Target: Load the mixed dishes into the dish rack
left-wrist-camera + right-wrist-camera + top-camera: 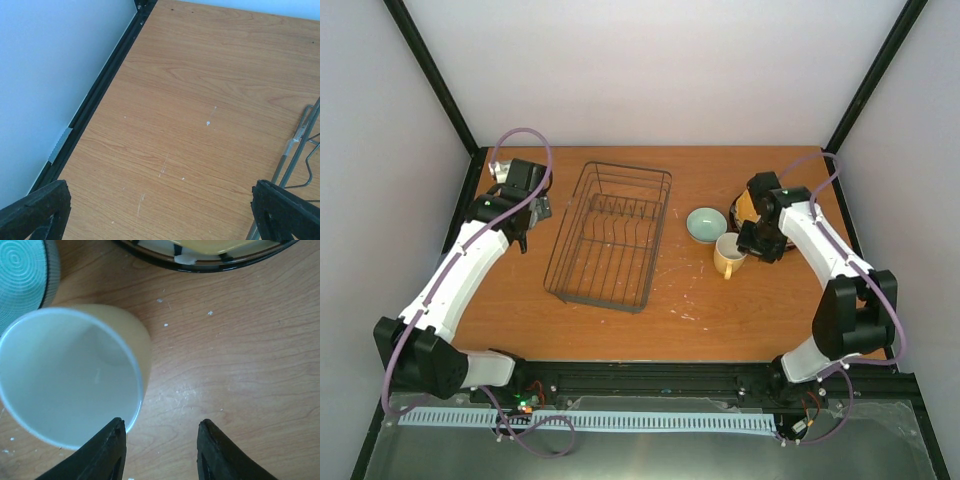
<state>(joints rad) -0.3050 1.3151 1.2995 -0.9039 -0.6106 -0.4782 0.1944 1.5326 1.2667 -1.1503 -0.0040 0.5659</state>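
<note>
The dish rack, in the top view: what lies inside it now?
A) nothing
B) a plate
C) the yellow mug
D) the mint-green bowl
A: only its own wires show inside the dish rack; the yellow mug and the mint-green bowl stand on the table to its right.

Table (700, 300): orange-brown wood-grain top, scuffed, with pale scratches and white specks (210, 313) thickest at lower centre-right of the top view. Dish rack (608, 232): dark wire basket at centre-left of the frame, sitting flat, long axis skewed slightly toward upper right. Mint-green bowl (706, 224): right of the rack and apart from it, mouth up. Yellow mug (728, 255): upright, just below-right of the bowl, white inside, handle toward lower left; cannot tell whether it touches the bowl. Plates (744, 207): stacked right of the bowl, mostly hidden in the top view. Right wrist view shows a dark rim, black-and-white stripes and orange on top.
</note>
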